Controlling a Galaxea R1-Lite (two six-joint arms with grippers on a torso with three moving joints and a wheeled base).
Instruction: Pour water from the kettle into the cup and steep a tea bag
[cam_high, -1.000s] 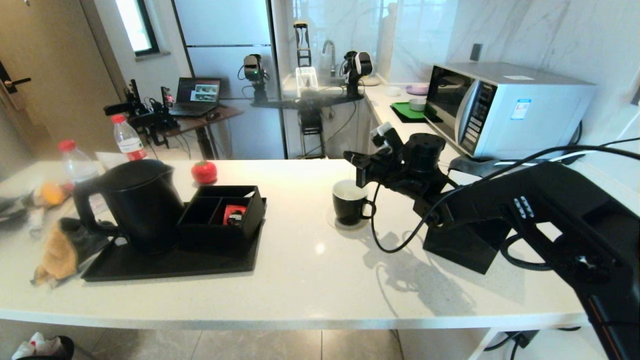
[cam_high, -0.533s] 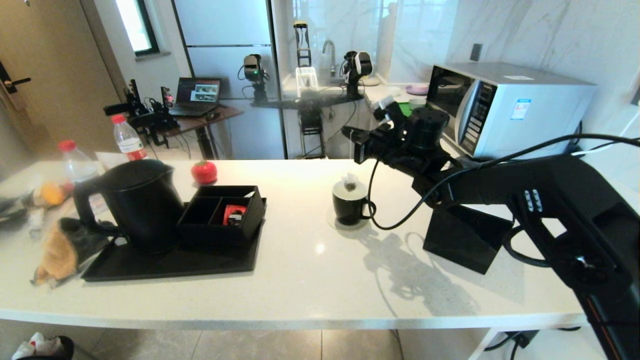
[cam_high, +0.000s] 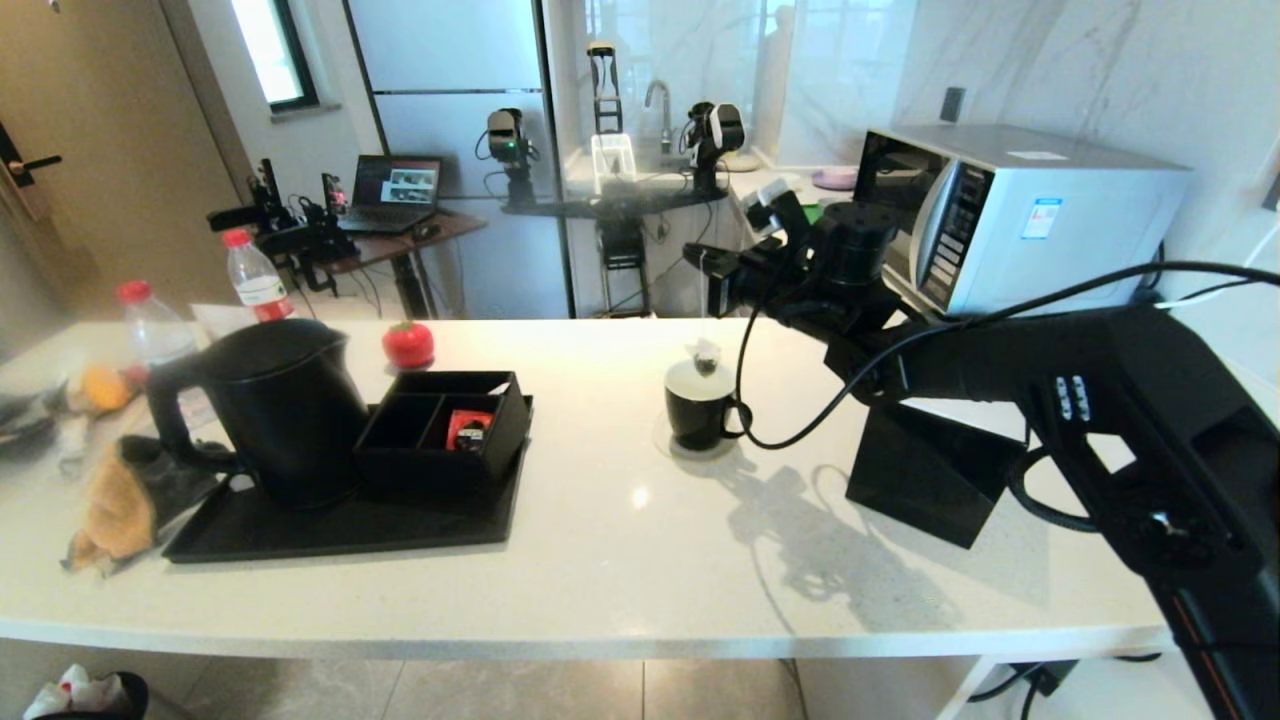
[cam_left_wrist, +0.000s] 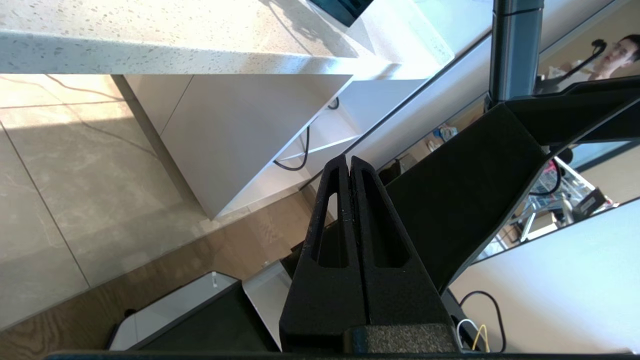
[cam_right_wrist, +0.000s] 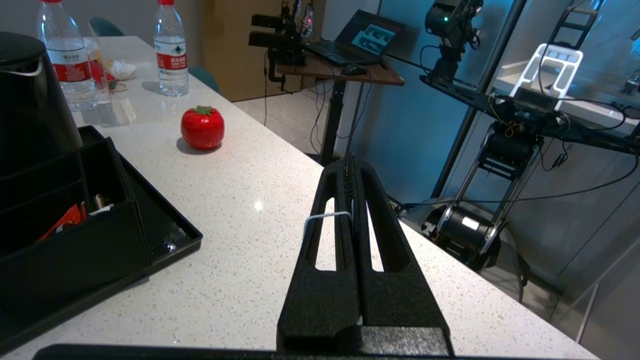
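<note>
Right gripper (cam_high: 706, 262) fingers pressed together on the string, tea bag (cam_high: 706, 357) hung just above the cup (cam_high: 700, 405), left gripper (cam_left_wrist: 349, 165) squeezed shut, nothing held.

Matte black jug-shaped kettle (cam_high: 270, 400) at left of frame, on flat black tray (cam_high: 330, 525). Small glossy black mug (cam_high: 700, 405) at centre, white inside. Pale translucent tea bag (cam_high: 706, 356) above it on thin white string. White speckled stone surface (cam_high: 620, 540). Round red tomato-shaped object (cam_high: 408, 344) with green top. Silver-grey boxy microwave (cam_high: 1010, 215), upper right.
</note>
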